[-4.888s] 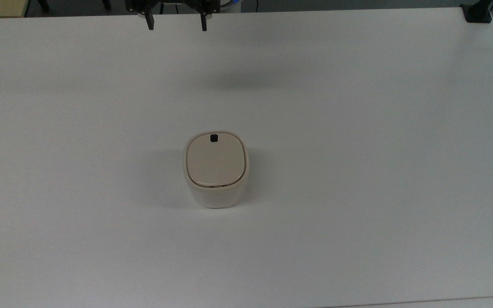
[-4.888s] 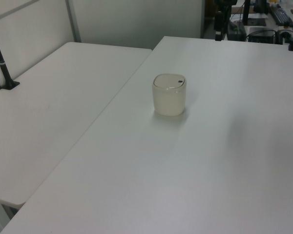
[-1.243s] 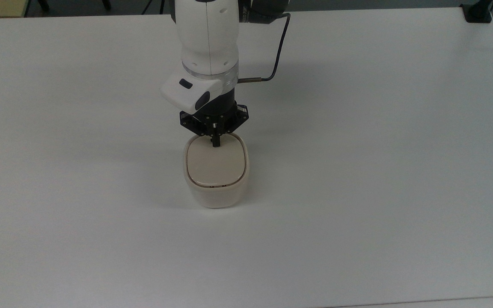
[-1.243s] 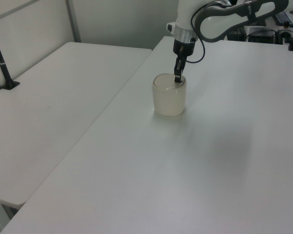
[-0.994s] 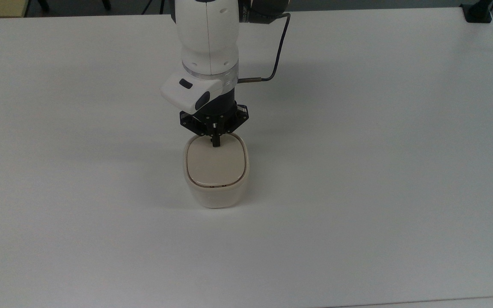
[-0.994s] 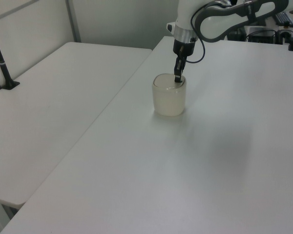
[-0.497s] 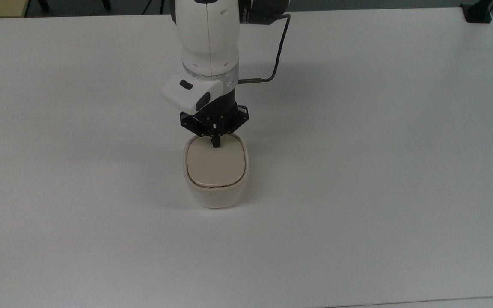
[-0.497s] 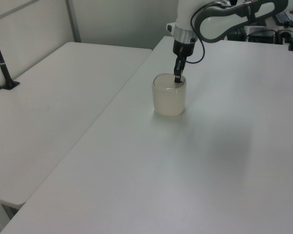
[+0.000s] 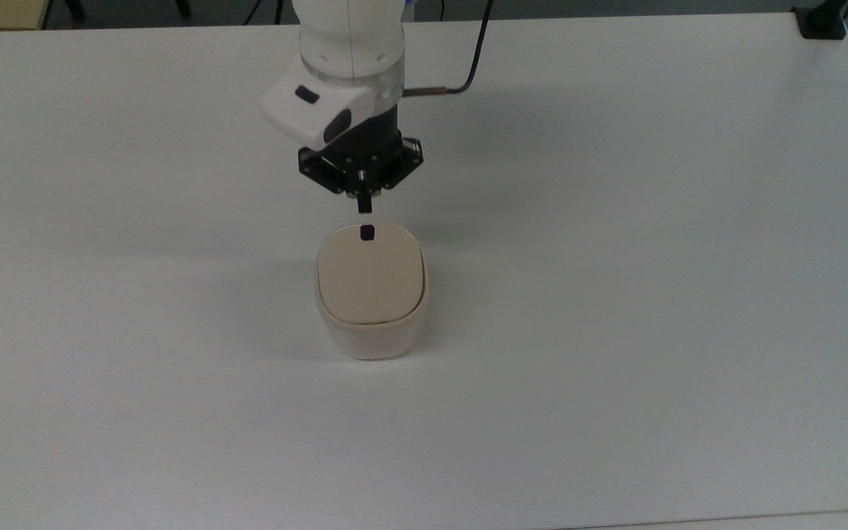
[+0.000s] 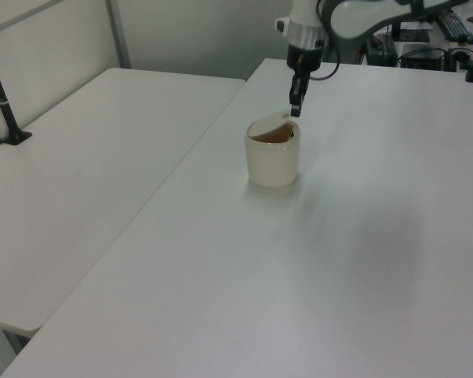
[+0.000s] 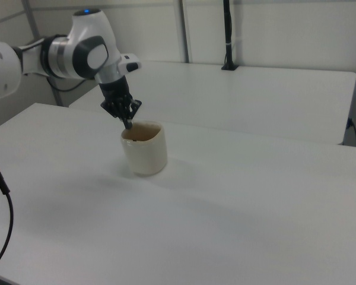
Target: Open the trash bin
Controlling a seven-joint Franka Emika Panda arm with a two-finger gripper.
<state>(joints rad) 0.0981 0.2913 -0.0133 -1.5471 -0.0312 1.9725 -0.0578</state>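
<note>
The cream-white trash bin stands mid-table. Its beige lid is tilted up at the edge that carries the black button. In the left view the bin shows a dark gap under the raised lid. In the right view the bin shows a brownish inside. My gripper hangs shut and empty just beyond the button edge, clear of the lid. It points down at the lid's raised edge in the left view, gripper, and at the rim in the right view, gripper.
A bare white table surrounds the bin on all sides. A black clamp sits at the top view's far right corner. A second table with a black post adjoins at the left view's left. A cable hangs at the right view's left.
The gripper has lifted off the button and drawn back from the bin. The lid, flat half a second ago, has sprung up at its button edge.
</note>
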